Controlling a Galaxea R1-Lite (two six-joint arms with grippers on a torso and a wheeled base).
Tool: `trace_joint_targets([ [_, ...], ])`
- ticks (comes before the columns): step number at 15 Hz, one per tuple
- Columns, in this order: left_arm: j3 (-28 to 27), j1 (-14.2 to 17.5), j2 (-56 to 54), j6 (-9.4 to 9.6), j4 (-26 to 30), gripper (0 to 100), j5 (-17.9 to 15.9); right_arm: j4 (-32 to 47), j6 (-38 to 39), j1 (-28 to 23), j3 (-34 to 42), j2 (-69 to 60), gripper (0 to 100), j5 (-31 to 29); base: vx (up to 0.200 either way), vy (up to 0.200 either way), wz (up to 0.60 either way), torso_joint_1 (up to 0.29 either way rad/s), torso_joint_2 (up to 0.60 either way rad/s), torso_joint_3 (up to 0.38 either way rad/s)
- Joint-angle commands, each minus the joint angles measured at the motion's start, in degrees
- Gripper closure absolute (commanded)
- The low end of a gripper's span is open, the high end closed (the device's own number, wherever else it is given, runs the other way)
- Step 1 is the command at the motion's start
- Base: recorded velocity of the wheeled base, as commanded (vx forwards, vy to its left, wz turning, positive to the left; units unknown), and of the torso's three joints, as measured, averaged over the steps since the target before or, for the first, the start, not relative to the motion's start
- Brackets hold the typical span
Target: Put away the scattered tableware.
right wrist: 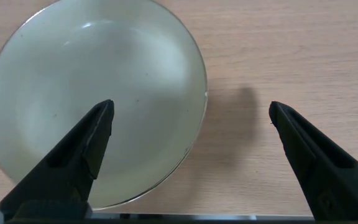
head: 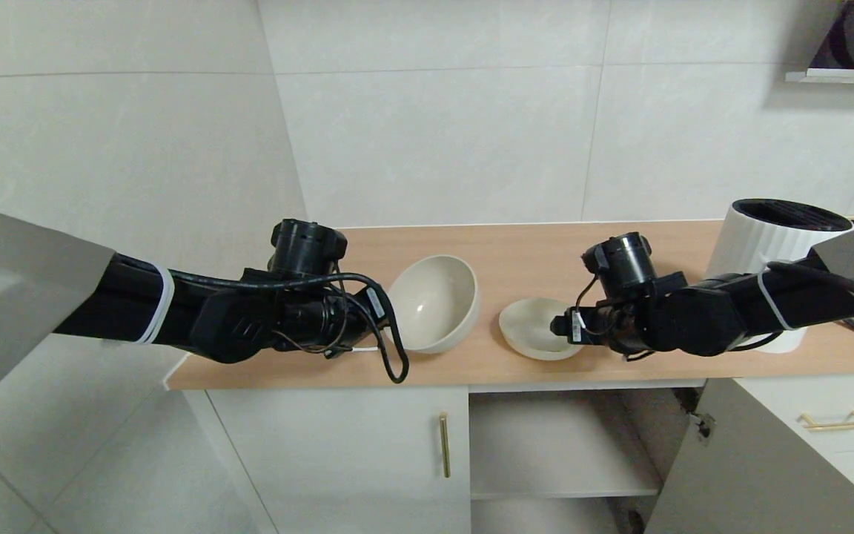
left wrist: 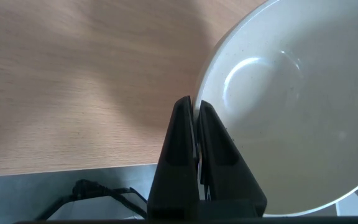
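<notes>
Worktop (head: 545,252) of light wood runs along a white tiled wall, with two pale bowls on it. Large bowl (head: 434,297) sits left of centre, tipped up on its side with the opening facing the robot's left. Left pincer (left wrist: 195,102) is pressed together on the rim of this bowl, with the rim edge between the two black fingers (left wrist: 182,130) and the wood just beside them. Small bowl (head: 527,322), shallower, sits upright just to the right of the large one, near it but apart. Right pincer (right wrist: 191,107) hangs over it, spread wide and pinching nothing: one finger is over the bowl's inside (right wrist: 92,74), the other over bare wood beyond the rim. I cannot tell whether the fingers touch the bowl. White ribbed canister (head: 760,245) with a dark top stands at the right end of the worktop. Below, a cabinet door (head: 753,460) stands open, showing a white shelf (head: 560,489). The closed door (head: 338,452) beside it has a gold handle (head: 443,445).
</notes>
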Motion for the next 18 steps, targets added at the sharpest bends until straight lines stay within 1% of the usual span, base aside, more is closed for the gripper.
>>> trace_joint_targets([
  [1, -0.01, 0.11, -0.07, -0.03, -0.01, 100, -0.02, -0.01, 0.01, -0.06, 0.0, 0.52, 0, 0.14, 0.0, 0.0, 0.0, 0.0, 0.0, 0.0],
  [3, -0.01, 0.02, -0.16, -0.03, -0.01, 100, -0.02, -0.01, 0.09, -0.06, -0.53, 1.05, 0, 0.14, 0.0, 0.0, 0.0, 0.0, 0.0, 0.0],
  [4, -0.01, 0.11, -0.25, -0.03, -0.01, 100, -0.02, -0.01, 0.8, -0.06, -0.71, 1.05, 100, 0.14, 0.0, 0.0, 0.0, 0.0, 0.0, 0.0],
  [15, -0.01, 0.11, -0.42, -0.12, 0.07, 100, 0.07, 0.25, 1.41, -0.06, -0.53, -0.27, 100, 0.4, 0.0, 0.0, 0.0, 0.0, 0.0, 0.0],
  [16, 0.25, 0.11, -1.22, -0.12, 0.07, 100, 0.07, 0.34, 1.5, -0.06, -0.27, -1.15, 100, 0.4, 0.0, 0.0, 0.0, 0.0, 0.0, 0.0],
  [18, 2.54, 0.37, -4.64, -0.12, 0.07, 100, 0.07, 0.6, 1.5, -0.06, 1.67, -4.75, 100, 1.46, 0.0, 0.0, 0.0, 0.0, 0.0, 0.0],
])
